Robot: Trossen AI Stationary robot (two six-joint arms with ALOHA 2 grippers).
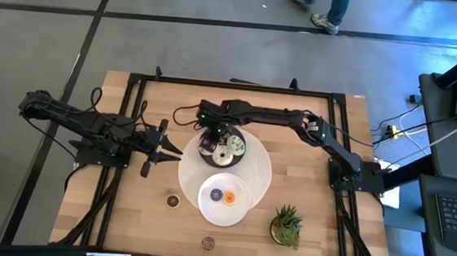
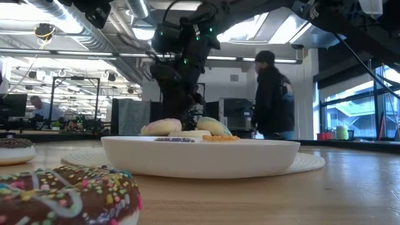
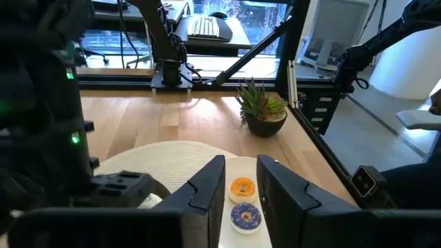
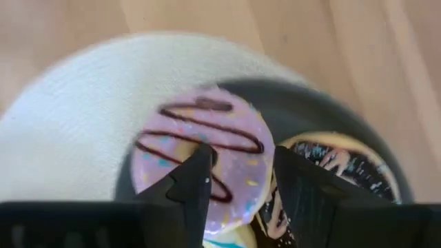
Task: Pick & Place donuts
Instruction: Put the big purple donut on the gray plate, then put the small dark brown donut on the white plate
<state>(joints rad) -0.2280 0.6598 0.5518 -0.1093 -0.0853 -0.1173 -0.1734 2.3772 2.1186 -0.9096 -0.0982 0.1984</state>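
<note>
Jaws parted, right gripper (image 4: 238, 176) directly over pink donut (image 4: 203, 148), dark plate (image 4: 310, 103)

1. Table (image 1: 123, 218): pale wood planks, visible grain, matt finish; black metal frame bars are seen round its edge.
2. White plate (image 2: 200, 159): smooth, softly glossy, ceramic or plastic cannot be told.
3. Round mat (image 3: 148, 157) under the plates: off-white, woven-looking, rough, matt.
4. Pink donut (image 4: 203, 148): smooth shiny icing, dark drizzle lines, small coloured flecks.
5. Brown donut (image 2: 65, 197): glossy chocolate-like icing, bumpy sprinkles.
6. Right gripper (image 4: 238, 182): fingers of matt black plastic.
7. Dark plate (image 4: 331, 110) at 2 o'clock of the pink donut: smooth, dull grey.
</note>
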